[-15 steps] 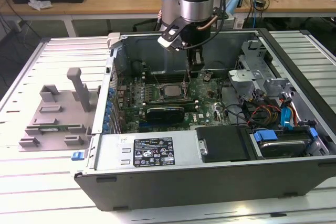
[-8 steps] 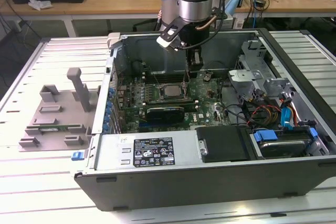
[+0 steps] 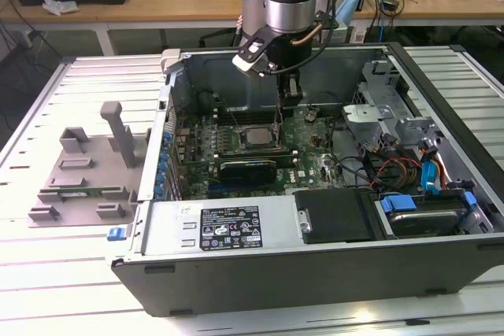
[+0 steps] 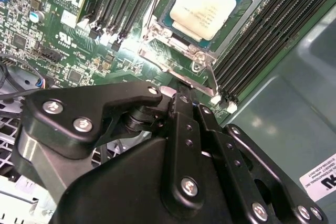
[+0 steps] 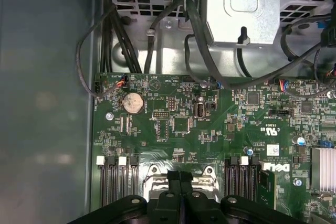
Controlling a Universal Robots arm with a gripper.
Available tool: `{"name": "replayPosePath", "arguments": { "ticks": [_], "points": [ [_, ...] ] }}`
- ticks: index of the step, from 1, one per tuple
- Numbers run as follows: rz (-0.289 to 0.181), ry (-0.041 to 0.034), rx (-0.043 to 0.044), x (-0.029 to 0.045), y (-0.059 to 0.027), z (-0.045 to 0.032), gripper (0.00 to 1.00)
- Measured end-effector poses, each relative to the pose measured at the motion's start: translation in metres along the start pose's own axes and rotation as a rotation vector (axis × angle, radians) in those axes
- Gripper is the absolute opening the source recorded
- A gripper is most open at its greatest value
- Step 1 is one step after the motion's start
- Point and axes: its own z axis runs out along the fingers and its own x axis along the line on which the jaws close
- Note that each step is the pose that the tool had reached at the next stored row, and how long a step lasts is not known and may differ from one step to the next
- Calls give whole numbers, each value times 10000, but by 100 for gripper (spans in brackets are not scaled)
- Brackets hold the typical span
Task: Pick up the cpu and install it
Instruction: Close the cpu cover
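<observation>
Second wrist view showed the cpu (image 4: 202, 4) seated in its socket frame (image 4: 206, 52) near the wall-side edge of the motherboard (image 4: 68, 51), the gripper (image 4: 184, 95) just beside it, fingers (image 4: 179, 129) pressed together.

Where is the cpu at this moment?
In the exterior view, the cpu lies in the socket on the motherboard, between the memory slots, near the tool.

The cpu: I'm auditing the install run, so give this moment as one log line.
cpu: in socket on motherboard | gripper: shut, empty, above board, apart from cpu
</observation>
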Motion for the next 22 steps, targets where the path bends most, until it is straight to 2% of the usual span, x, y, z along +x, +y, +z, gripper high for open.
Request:
{"name": "replayPosePath", "arguments": {
  "ticks": [6,7,8,9,13,22],
  "points": [
    [0,0,0,0,-19,-1,11],
    [-2,6,61,0,-19,1,11],
    [-6,8,174,0,-19,3,11],
    [-6,7,186,0,-20,2,11],
    [-6,14,187,2,-23,10,11],
    [-6,9,190,-1,-145,70,11]
  ]
}}
